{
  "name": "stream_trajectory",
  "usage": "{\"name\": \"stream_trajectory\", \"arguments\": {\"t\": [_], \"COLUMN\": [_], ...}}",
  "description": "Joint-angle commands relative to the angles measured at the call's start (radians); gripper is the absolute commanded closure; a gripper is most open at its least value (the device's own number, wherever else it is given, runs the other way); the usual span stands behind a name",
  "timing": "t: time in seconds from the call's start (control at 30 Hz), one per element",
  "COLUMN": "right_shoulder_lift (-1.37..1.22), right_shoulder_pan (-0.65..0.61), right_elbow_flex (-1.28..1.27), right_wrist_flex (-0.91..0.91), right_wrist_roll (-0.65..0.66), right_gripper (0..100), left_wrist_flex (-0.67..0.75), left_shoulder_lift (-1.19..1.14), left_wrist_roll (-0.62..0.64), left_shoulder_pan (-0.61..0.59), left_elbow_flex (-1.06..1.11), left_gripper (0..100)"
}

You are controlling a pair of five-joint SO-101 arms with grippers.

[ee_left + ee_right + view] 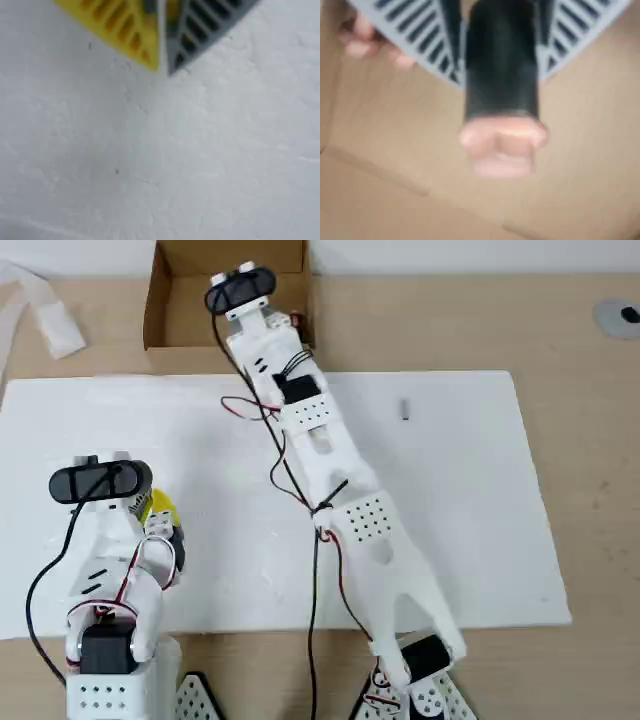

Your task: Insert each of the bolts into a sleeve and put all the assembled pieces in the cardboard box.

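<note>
Nearest to us, by the near left corner of the white board (pixel 470 540), the left gripper (pixel 164 67) points down at bare foam. Its yellow finger (pixel 120 25) and grey finger (pixel 200 30) are pressed almost tip to tip with nothing between them. Farther on, toward the board's far right corner, a small grey piece (pixel 405 408) lies alone, well apart from both arms; it is too small for us to tell bolt from sleeve. The right arm (pixel 330 470) stretches across the board from its near edge to past its far edge, where the cardboard box (pixel 155 310) stands on the table (pixel 580 420) just beside the board. Over the box's brown floor hangs the right gripper (pixel 500 75), clenched on a black sleeve (pixel 501 65). A pink bolt (pixel 502 145) sticks out of the end that faces the floor, and we cannot tell whether it touches the cardboard. Deeper in the box, near a wall, we see another pink shape (pixel 365 42) — too blurred to name.
</note>
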State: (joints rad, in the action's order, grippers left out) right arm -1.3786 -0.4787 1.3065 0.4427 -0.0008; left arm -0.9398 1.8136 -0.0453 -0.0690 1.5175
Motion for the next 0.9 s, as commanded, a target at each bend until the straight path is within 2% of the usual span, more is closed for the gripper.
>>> {"name": "stream_trajectory", "arguments": {"t": [0.0,0.07,0.2,0.33,0.4,0.5,0.53,0.6,0.73,0.8,0.87], "right_shoulder_lift": [0.028,0.033,0.035,0.035,0.036,0.116,0.176,0.282,0.467,0.559,0.634], "right_shoulder_pan": [-0.015,-0.015,-0.01,-0.008,-0.008,-0.008,-0.007,-0.007,-0.015,-0.012,0.022], "right_elbow_flex": [0.007,0.008,0.071,0.246,0.364,0.366,0.366,0.358,0.361,0.361,0.344], "right_wrist_flex": [0.048,0.069,0.117,0.299,0.433,0.603,0.677,0.835,1.155,1.329,1.347], "right_wrist_roll": [0.011,0.011,0.011,0.009,0.009,0.009,0.009,0.009,0.008,-0.037,-0.118], "right_gripper": [72.4,68.8,68.4,69.7,76.5,95.0,99.8,96.8,98.9,98.9,98.9], "left_wrist_flex": [0.012,0.012,0.011,-0.038,-0.086,-0.137,-0.137,-0.118,-0.112,-0.115,-0.114], "left_shoulder_lift": [0.01,0.01,0.01,0.01,0.01,0.01,0.01,0.01,0.01,0.01,0.01], "left_wrist_roll": [-0.003,-0.003,-0.003,-0.003,-0.003,-0.012,-0.029,-0.092,-0.275,-0.333,-0.35], "left_shoulder_pan": [-0.012,-0.012,-0.012,-0.012,-0.012,-0.025,-0.041,-0.058,-0.069,-0.069,-0.069], "left_elbow_flex": [-0.075,-0.075,-0.075,-0.075,-0.075,-0.084,-0.091,-0.098,-0.094,-0.092,-0.092], "left_gripper": [100,100,100,100,100,100,100,100,100,100,100]}}
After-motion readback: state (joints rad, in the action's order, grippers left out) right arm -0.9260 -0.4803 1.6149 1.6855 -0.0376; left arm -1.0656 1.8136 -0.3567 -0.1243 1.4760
